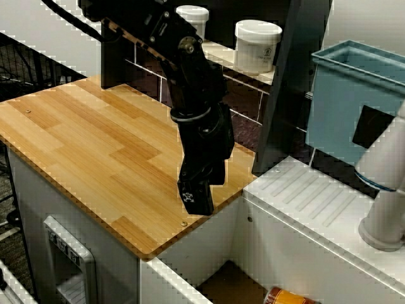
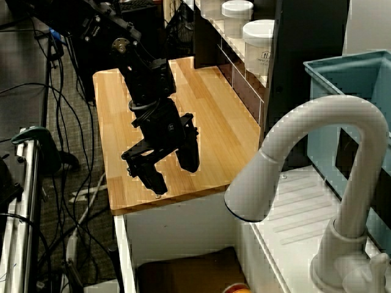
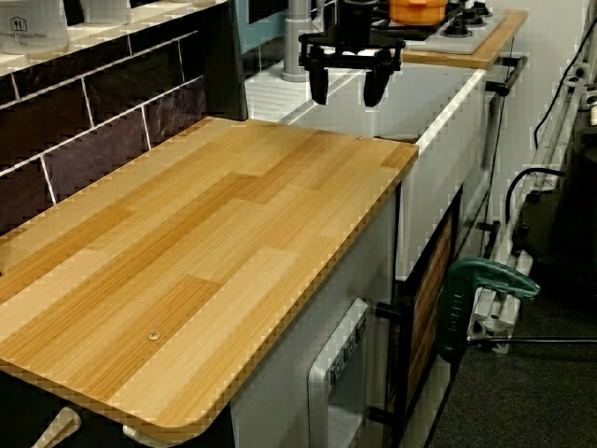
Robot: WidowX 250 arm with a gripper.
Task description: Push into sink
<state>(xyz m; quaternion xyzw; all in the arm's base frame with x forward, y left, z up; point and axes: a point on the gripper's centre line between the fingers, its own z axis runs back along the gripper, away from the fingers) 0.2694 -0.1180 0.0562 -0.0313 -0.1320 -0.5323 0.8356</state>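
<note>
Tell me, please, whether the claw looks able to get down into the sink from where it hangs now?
Probably yes: the open claw hangs empty above the wooden counter edge next to the sink, with nothing visible between them.

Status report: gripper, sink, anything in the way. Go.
Gripper open, empty, above wooden counter near its sink-side edge. Sink below, orange object in it. Nothing on the counter by the gripper.

The sink (image 1: 190,278) is a recessed basin with white walls and a flat brown bottom, set just beside the wooden counter's end and lower than its top. An orange object lies on its bottom, cut off at the edge of view.
</note>
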